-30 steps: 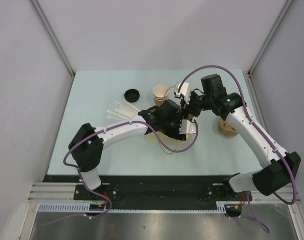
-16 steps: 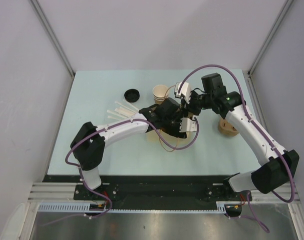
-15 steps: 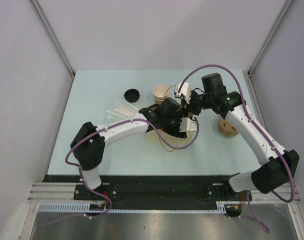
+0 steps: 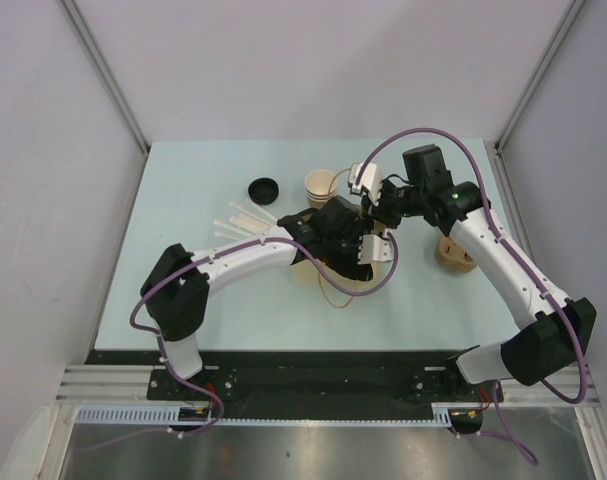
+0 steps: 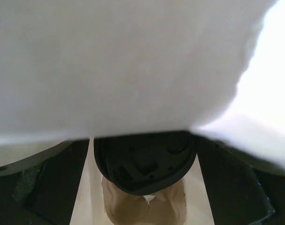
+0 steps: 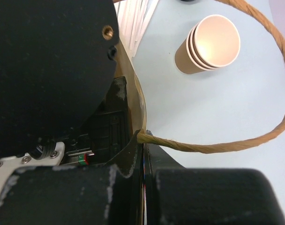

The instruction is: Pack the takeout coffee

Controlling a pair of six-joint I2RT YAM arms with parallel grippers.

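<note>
The takeout coffee (image 5: 144, 164) shows only in the left wrist view: a black lid on a brown cup, standing inside the paper bag (image 4: 305, 276). My left gripper (image 5: 144, 187) is open around it. Its dark fingers (image 5: 53, 187) stand on either side, with pale gaps between them and the cup. From above, the left gripper (image 4: 355, 255) reaches down into the bag and hides the cup. My right gripper (image 6: 143, 136) is shut on the bag's rim (image 6: 136, 93), just where the twine handle (image 6: 217, 145) comes out. In the top view the right gripper (image 4: 380, 218) is at the bag's far edge.
A stack of lidless brown cups (image 4: 321, 185) lies behind the bag, also in the right wrist view (image 6: 210, 42). A loose black lid (image 4: 264, 189) and several white sticks (image 4: 238, 222) lie to the left. A brown round thing (image 4: 453, 252) sits at the right.
The left wrist has shifted slightly over the bag, and the handle loop has moved a little with it. The right arm keeps its hold in the same place.
</note>
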